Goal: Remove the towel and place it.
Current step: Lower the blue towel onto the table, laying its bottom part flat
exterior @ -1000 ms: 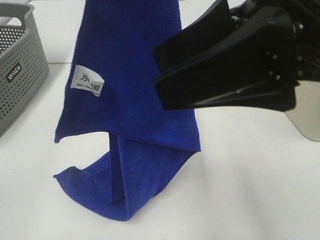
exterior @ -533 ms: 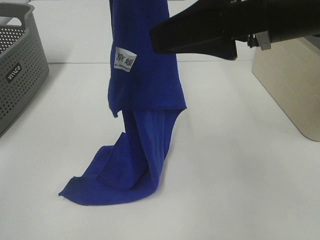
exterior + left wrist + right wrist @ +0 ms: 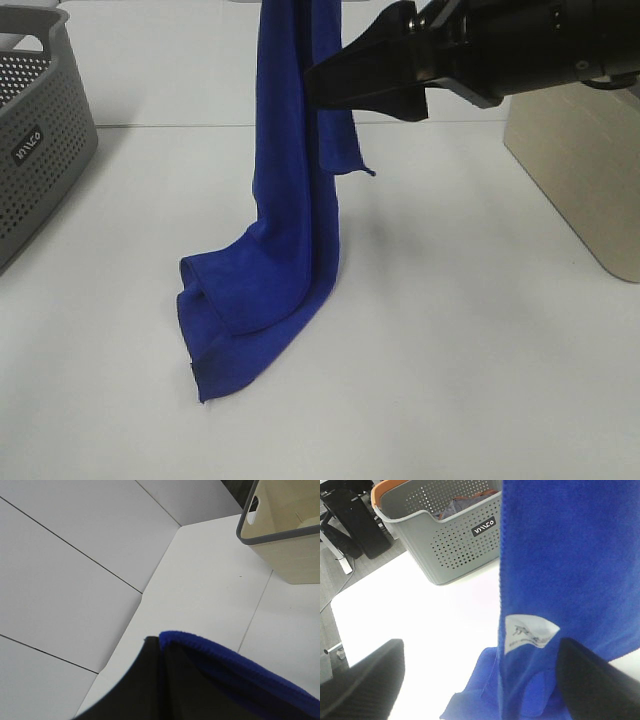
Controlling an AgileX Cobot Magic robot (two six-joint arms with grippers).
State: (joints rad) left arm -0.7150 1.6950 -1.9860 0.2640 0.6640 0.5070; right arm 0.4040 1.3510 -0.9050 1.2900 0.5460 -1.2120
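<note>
The royal-blue towel (image 3: pixel 290 200) hangs from above the top edge of the exterior view, and its folded lower end rests on the white table (image 3: pixel 450 350). In the left wrist view my left gripper (image 3: pixel 160 652) is shut on the towel's top edge (image 3: pixel 225 662). My right gripper (image 3: pixel 335 85) reaches in from the right, level with the towel's upper part. In the right wrist view it (image 3: pixel 480 680) is open, its fingers (image 3: pixel 370 680) wide apart, with the towel (image 3: pixel 570 555) hanging ahead of them and the white label (image 3: pixel 530 635) showing.
A grey perforated basket (image 3: pixel 40 130) stands at the left edge; the right wrist view shows it (image 3: pixel 450 535) with clothes inside. A beige basket (image 3: pixel 580 170) stands at the right and also shows in the left wrist view (image 3: pixel 285 535).
The hanging towel has twisted and narrowed; its label has turned out of the exterior view. Its lower end has slid on the table. The right arm has drawn back.
</note>
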